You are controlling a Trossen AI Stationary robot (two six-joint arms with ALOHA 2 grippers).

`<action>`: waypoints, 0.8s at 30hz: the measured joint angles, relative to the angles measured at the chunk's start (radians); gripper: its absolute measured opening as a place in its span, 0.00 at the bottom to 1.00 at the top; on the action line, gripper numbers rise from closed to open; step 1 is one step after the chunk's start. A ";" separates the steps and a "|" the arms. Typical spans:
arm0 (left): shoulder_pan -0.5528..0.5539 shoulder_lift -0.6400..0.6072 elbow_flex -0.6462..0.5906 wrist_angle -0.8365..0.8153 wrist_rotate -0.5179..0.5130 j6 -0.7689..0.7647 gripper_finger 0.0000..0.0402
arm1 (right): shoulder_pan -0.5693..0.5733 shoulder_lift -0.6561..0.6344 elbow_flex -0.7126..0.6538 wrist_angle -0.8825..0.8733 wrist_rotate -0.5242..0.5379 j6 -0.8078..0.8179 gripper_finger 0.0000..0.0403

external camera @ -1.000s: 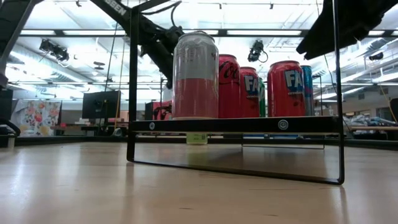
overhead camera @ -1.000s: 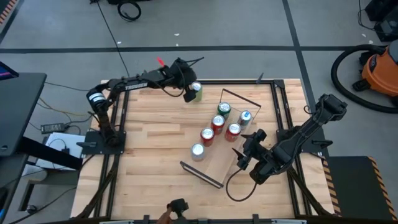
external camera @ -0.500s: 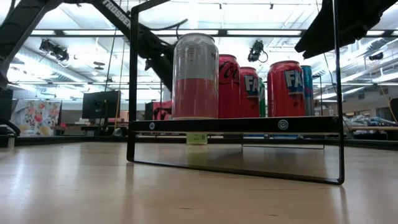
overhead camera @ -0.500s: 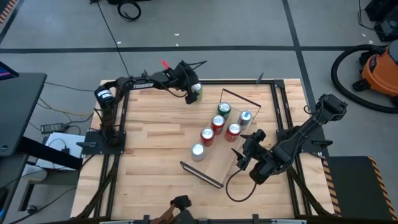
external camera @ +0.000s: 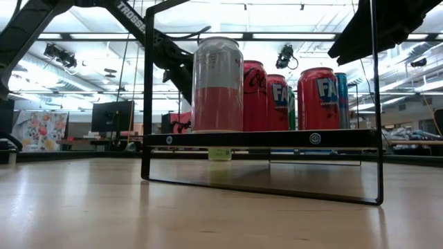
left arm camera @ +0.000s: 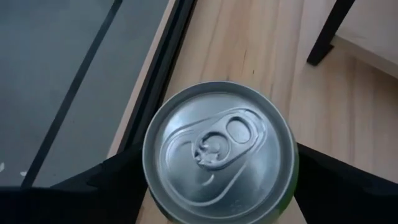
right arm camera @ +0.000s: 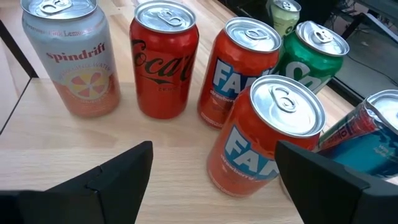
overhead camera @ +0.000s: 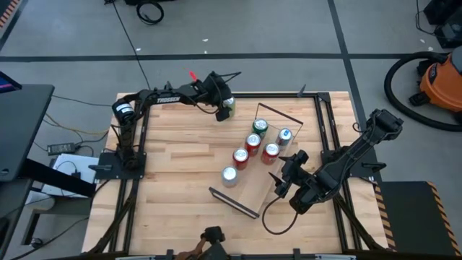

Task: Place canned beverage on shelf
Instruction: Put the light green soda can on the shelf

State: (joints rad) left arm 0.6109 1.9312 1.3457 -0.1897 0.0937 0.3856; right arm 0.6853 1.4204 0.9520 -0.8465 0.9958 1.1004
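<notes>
A pale green can [left arm camera: 219,152] stands upright on the tabletop at the far edge, left of the shelf; its base shows in the low view [external camera: 220,153]. My left gripper [overhead camera: 222,101] is above it, pointing down, open, with one finger on each side of the can. The shelf [overhead camera: 253,189] is a light-wood plank with black wire end frames, lying slantwise at centre right. Several cans stand on it, among them a Spindrift can [right arm camera: 71,56] and a Coca-Cola can [right arm camera: 163,59]. My right gripper [right arm camera: 214,171] is open and empty at the shelf's right side [overhead camera: 285,177]. My left gripper comes at the pale green can from above, with a finger [left arm camera: 118,183] at each of two opposite sides of the can's wall. The can's top hides the place where they meet the wall, so I cannot tell whether they touch. The can stands upright on the table.
The black table frame [overhead camera: 310,97] runs along the far edge just behind the can. The shelf's far wire frame [overhead camera: 280,115] stands right of the can. Bare tabletop [overhead camera: 173,166] lies left of the shelf. An orange vacuum [overhead camera: 440,79] is off the table.
My left gripper has gone a little toward the table's right edge along the far edge and now stands over the pale green can, covering most of its top in the high view. The can has stayed in place.
</notes>
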 joint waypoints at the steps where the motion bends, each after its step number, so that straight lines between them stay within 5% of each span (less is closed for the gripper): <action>1: 0.000 0.000 0.000 0.002 0.000 -0.001 0.83 | 0.000 0.000 0.000 0.001 0.000 0.000 0.86; 6: 0.000 -0.016 0.001 -0.039 -0.003 0.020 0.75 | 0.000 0.000 0.000 -0.001 -0.021 -0.003 0.86; 16: -0.013 -0.177 0.121 -0.346 0.059 0.075 0.77 | 0.020 0.000 0.001 -0.004 -0.045 -0.004 0.86; 24: -0.125 -0.313 0.228 -0.492 0.132 0.078 0.77 | 0.065 0.000 0.001 -0.001 -0.127 -0.034 0.86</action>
State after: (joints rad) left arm 0.4857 1.6187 1.5741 -0.6818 0.2253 0.4636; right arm 0.7504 1.4204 0.9527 -0.8478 0.8690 1.0665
